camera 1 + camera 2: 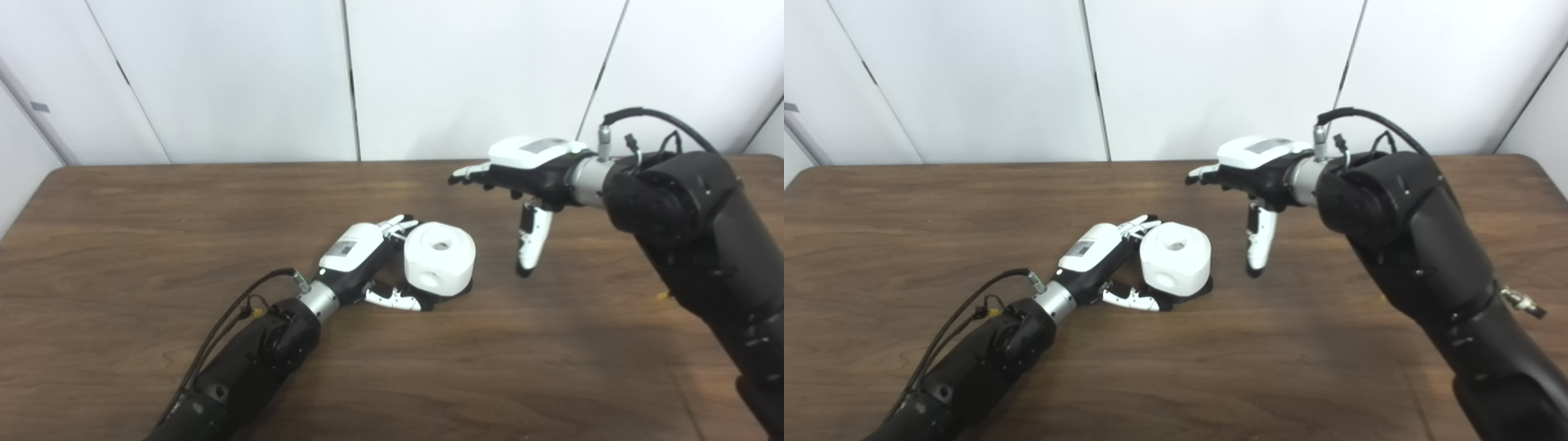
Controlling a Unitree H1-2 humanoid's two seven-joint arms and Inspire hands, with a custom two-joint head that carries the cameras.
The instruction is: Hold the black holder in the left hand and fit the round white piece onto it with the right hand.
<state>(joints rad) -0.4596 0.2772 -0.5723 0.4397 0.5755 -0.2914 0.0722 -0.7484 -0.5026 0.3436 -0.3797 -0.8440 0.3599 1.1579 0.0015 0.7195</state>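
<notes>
Left eye view: round white piece (439,257) atop black holder (456,290) within left hand (361,254) fingers; right hand (527,165) spread, empty.

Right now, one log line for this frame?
left robot hand: on black holder | round white piece: seated on holder | right robot hand: open, clear

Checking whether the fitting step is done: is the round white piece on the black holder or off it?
On. The round white piece sits upright atop the black holder, whose edge peeks out beneath it.
</notes>
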